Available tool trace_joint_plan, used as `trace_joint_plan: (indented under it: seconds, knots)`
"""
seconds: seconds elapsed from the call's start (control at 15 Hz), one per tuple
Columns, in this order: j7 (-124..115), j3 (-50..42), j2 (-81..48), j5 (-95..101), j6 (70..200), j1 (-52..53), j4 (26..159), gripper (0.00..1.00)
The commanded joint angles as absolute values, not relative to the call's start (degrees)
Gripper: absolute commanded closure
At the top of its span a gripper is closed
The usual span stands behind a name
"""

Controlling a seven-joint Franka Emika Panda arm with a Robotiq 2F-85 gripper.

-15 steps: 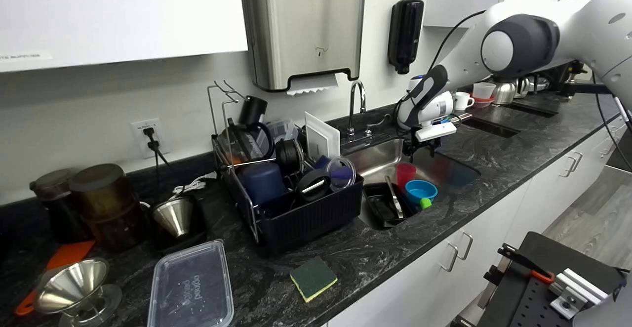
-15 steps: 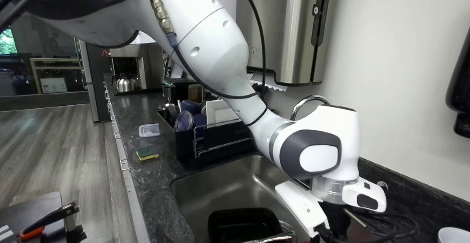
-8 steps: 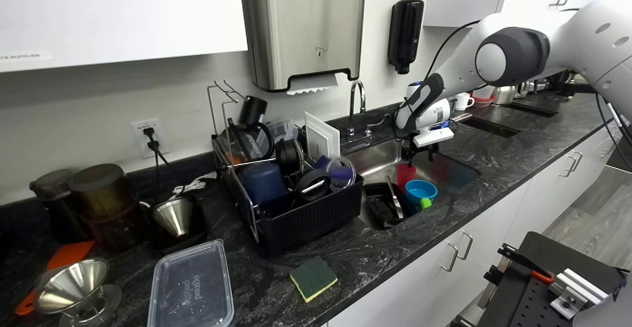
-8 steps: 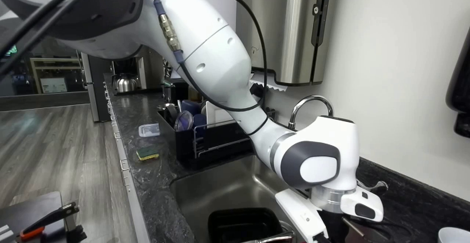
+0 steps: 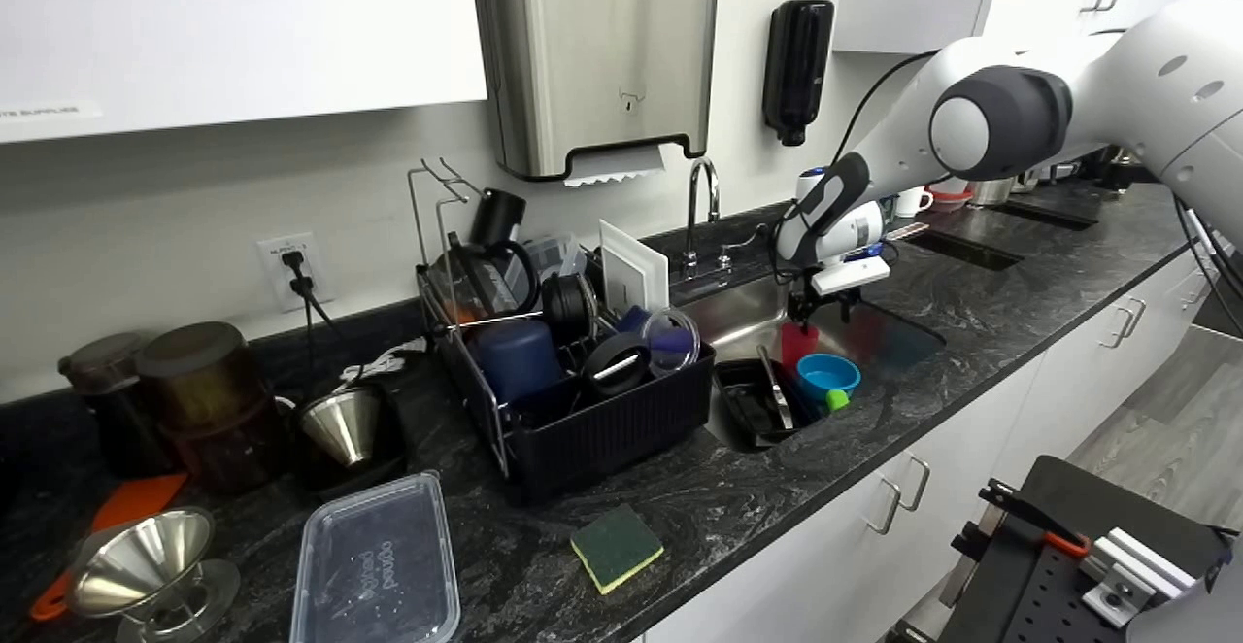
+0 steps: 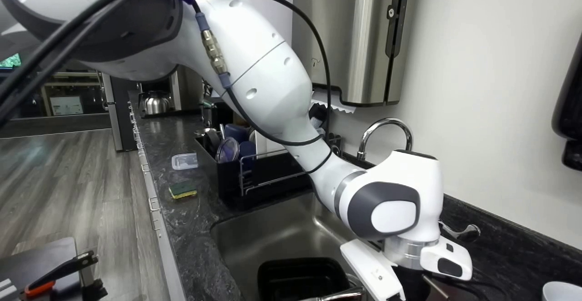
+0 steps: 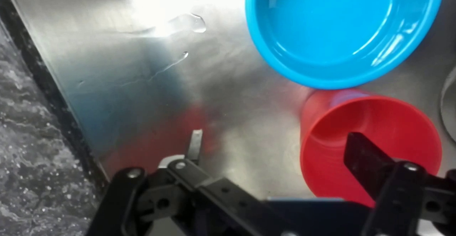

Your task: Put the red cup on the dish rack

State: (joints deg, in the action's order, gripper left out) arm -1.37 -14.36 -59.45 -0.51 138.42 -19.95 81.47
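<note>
The red cup (image 7: 327, 168) stands in the sink with its wide mouth up, near the blue dish. In an exterior view the cup (image 5: 799, 345) shows just below my gripper (image 5: 823, 313). My gripper (image 7: 276, 135) is open with nothing held. Its right finger (image 7: 370, 164) overlaps the cup's mouth in the wrist view; whether the tip dips below the rim I cannot tell. The left finger (image 7: 194, 147) is over bare sink floor, left of the cup. The black dish rack (image 5: 612, 444), full of dishes, stands on the counter beside the sink. In an exterior view the rack (image 6: 229, 178) is partly behind the arm.
The blue dish (image 7: 331, 32) sits close beside the cup. A black tray (image 5: 743, 400) with a utensil lies in the sink towards the rack. Behind the sink rises the faucet (image 5: 714, 191). A white plate (image 5: 636, 269) stands upright at the rack's sink end.
The arm has come down, bringing the open gripper lower, to the red cup's rim as seen in an exterior view. The cup and the other things have stayed in place.
</note>
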Motion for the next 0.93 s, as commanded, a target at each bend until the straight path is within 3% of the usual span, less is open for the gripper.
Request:
trace_joint_plan:
  seconds: [0.0,0.87]
  knots:
    - [-1.6,-13.87,-61.05,-0.32,137.34,-20.6,79.22,0.0]
    - [-1.26,-13.73,-62.98,-0.34,137.28,-20.81,77.54,0.0]
